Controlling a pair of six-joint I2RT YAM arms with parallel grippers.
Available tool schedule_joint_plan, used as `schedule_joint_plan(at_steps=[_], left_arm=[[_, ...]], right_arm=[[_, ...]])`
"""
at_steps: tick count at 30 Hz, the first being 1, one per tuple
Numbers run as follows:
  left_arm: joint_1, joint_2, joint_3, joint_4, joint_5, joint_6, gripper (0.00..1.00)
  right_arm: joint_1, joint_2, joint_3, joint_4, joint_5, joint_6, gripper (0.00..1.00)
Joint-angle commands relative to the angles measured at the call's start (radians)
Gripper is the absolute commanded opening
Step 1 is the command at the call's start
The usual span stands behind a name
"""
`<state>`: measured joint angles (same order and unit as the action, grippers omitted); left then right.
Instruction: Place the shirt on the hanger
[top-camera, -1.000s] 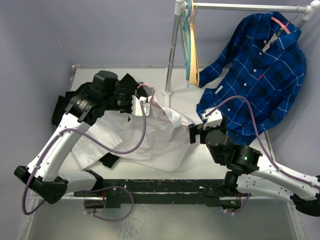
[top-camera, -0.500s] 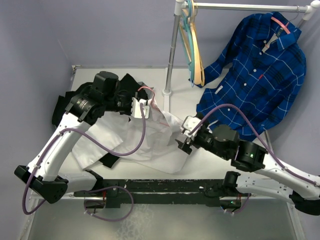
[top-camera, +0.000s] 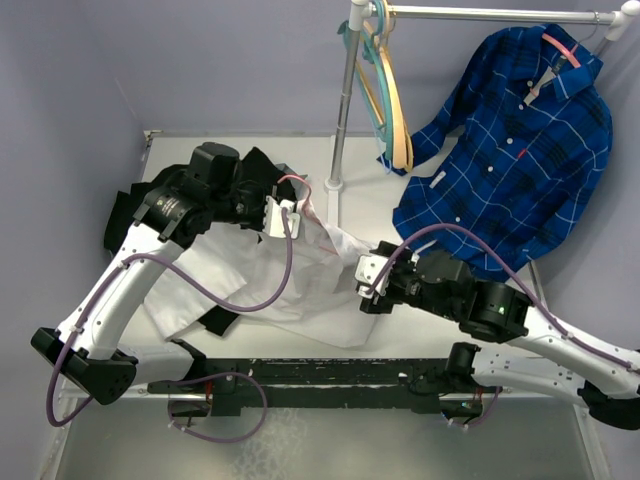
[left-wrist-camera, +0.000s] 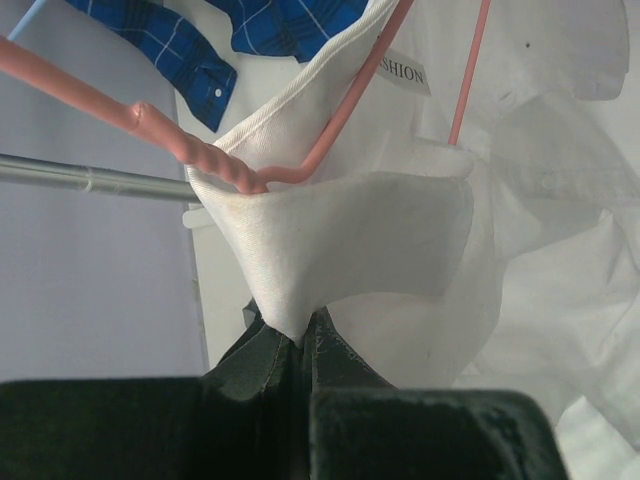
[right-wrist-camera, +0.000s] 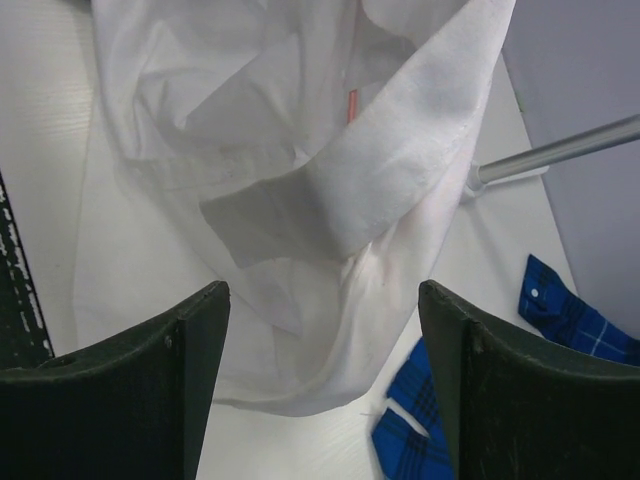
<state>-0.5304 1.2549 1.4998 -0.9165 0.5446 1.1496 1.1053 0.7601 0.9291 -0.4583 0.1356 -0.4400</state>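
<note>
Blue plaid shirt (top-camera: 520, 150) (on rail (top-camera: 480, 13))

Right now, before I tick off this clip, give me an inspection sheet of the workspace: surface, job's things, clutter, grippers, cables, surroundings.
Surface: white table, largely covered by garments.
Job's things: large white thin-fabric collared shirt lies crumpled on the table; thin pink hanger is threaded through its collar.
Clutter: blue plaid shirt hangs from the rail at right; black garment lies under the white shirt; teal hanger and tan wooden hanger are on the rail.
Grippers: left gripper is shut on the shirt's collar; right gripper is open above the shirt.
Cables: purple cables loop along both arms, one over the shirt.
Surroundings: metal clothes rail; plain grey-violet walls.
</note>
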Motion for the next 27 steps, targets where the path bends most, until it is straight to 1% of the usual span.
schedule_joint_plan(at_steps=[1,6,9,12,16,18,20,22,25,26,27], left_arm=[[0.006,-0.009,0.043,0.0,0.053,0.031,0.0],[0.006,-0.014,0.053,-0.032,0.08,0.047,0.0],[0.006,-0.017,0.057,-0.06,0.105,0.065,0.0],[0.006,-0.02,0.057,-0.062,0.112,0.064,0.0],[0.006,-0.017,0.064,-0.059,0.113,0.061,0.0],[0.006,-0.015,0.069,-0.059,0.117,0.06,0.0],[0.006,-0.012,0.076,-0.057,0.122,0.058,0.0],[0.006,-0.009,0.08,-0.057,0.132,0.055,0.0],[0.006,-0.005,0.071,-0.052,0.14,0.052,0.0],[0.006,-0.003,0.064,-0.046,0.136,0.049,0.0],[0.006,-0.004,0.054,-0.038,0.131,0.048,0.0]], right_arm=[[-0.001,0.016,-0.003,0.062,0.076,-0.08,0.77],[-0.024,0.046,-0.015,0.108,0.083,-0.12,0.75],[-0.086,0.062,-0.005,0.113,0.005,-0.115,0.74],[-0.118,0.08,0.003,0.11,-0.072,-0.102,0.66],[-0.123,0.107,-0.001,0.11,-0.115,-0.092,0.54],[-0.123,0.116,-0.003,0.115,-0.133,-0.087,0.45],[-0.124,0.126,-0.003,0.124,-0.145,-0.085,0.33],[-0.124,0.136,-0.002,0.141,-0.154,-0.082,0.25],[-0.124,0.152,0.001,0.168,-0.163,-0.082,0.04],[-0.124,0.156,0.003,0.178,-0.168,-0.082,0.0],[-0.124,0.162,0.004,0.19,-0.174,-0.082,0.0]])
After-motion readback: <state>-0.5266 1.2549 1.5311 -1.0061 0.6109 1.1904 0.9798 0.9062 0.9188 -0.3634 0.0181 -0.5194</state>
